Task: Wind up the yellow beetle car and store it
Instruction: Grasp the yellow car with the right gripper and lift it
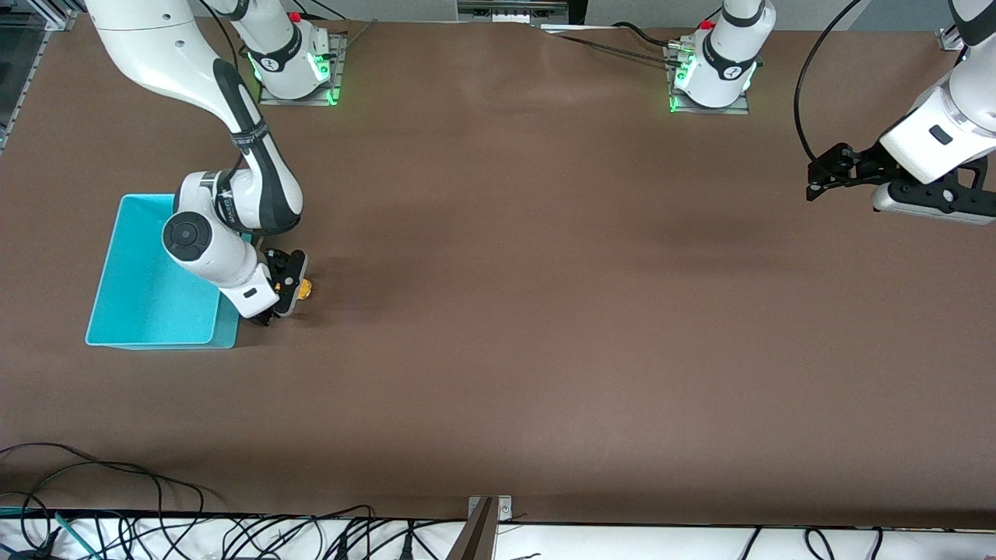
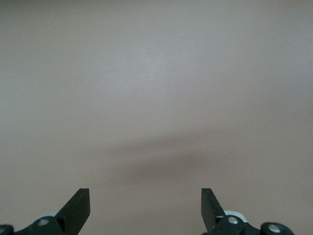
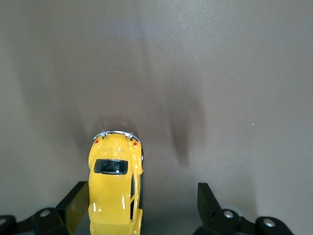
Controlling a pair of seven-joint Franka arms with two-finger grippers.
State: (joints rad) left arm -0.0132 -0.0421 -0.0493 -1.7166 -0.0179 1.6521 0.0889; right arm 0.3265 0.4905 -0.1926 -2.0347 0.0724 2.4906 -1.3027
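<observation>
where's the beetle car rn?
The yellow beetle car sits on the table beside the turquoise bin, toward the right arm's end. The right gripper is open around it, one finger close against its side.

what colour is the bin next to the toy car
Turquoise; the bin shows best in the front view, beside the yellow beetle car.

Turquoise bin (image 1: 148, 299) on the brown table (image 1: 545, 311), toward nine o'clock. Black cables (image 1: 156, 529) tangled along the table's six o'clock edge.
</observation>
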